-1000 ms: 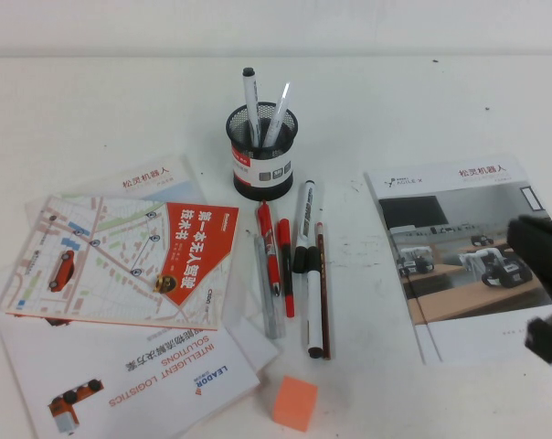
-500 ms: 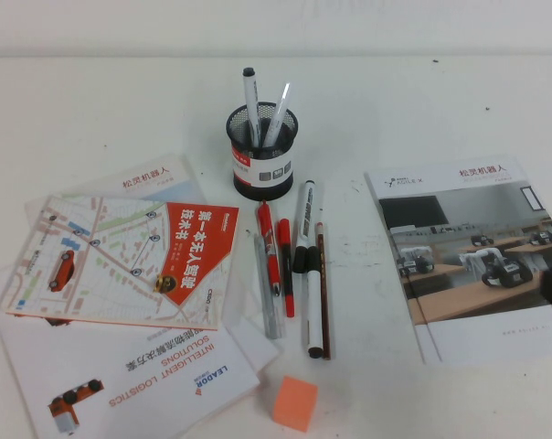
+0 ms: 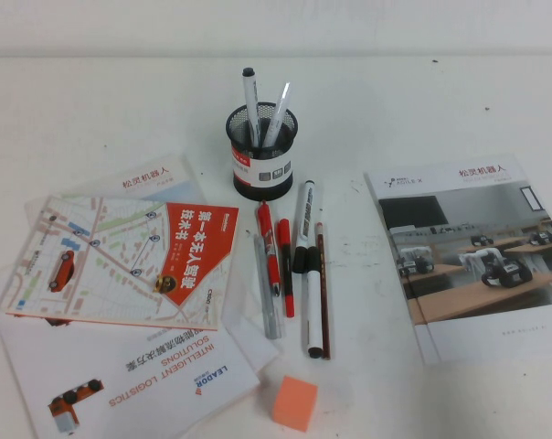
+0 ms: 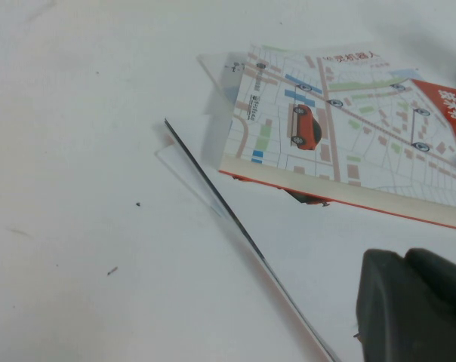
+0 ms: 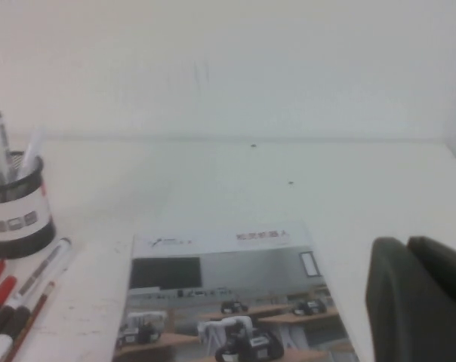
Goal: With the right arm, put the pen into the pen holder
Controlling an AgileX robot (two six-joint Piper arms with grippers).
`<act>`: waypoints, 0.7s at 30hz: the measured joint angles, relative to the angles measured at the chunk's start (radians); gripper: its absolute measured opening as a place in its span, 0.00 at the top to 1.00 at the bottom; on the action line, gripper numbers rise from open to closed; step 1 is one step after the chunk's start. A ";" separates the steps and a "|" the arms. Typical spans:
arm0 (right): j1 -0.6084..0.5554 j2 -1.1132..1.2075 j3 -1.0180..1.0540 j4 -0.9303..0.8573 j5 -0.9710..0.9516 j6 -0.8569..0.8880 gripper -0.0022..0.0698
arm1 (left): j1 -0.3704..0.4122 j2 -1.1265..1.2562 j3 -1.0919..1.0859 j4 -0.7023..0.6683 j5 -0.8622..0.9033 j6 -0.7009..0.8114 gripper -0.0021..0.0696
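The slim white frosted pen [image 3: 278, 113] stands tilted inside the black wire-mesh pen holder [image 3: 260, 165], next to a white marker with a black cap [image 3: 249, 99]. The right wrist view also shows the holder [image 5: 15, 215], far from the gripper, with the pen [image 5: 32, 154] in it. Neither arm shows in the high view. My right gripper [image 5: 407, 249] is shut and empty, over the table beside the robot brochure. My left gripper [image 4: 406, 260] is shut and empty, near the map booklet.
Several pens and markers [image 3: 290, 261] lie in front of the holder. A robot brochure [image 3: 468, 251] lies on the right. A map booklet [image 3: 121, 261] and leaflets [image 3: 139, 375] lie on the left. An orange cube [image 3: 294, 402] sits near the front edge.
My right arm, seen at the right edge a second ago, has drawn back out of the high view. The pen and holder have not moved.
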 joint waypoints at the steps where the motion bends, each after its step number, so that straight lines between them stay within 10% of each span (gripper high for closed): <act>1: -0.021 -0.016 0.007 0.010 0.000 -0.007 1.00 | 0.000 0.000 0.000 0.000 0.000 0.000 0.97; 21: -0.066 -0.108 0.332 0.237 -0.152 -0.187 1.00 | 0.000 0.000 0.000 0.000 0.000 0.000 0.97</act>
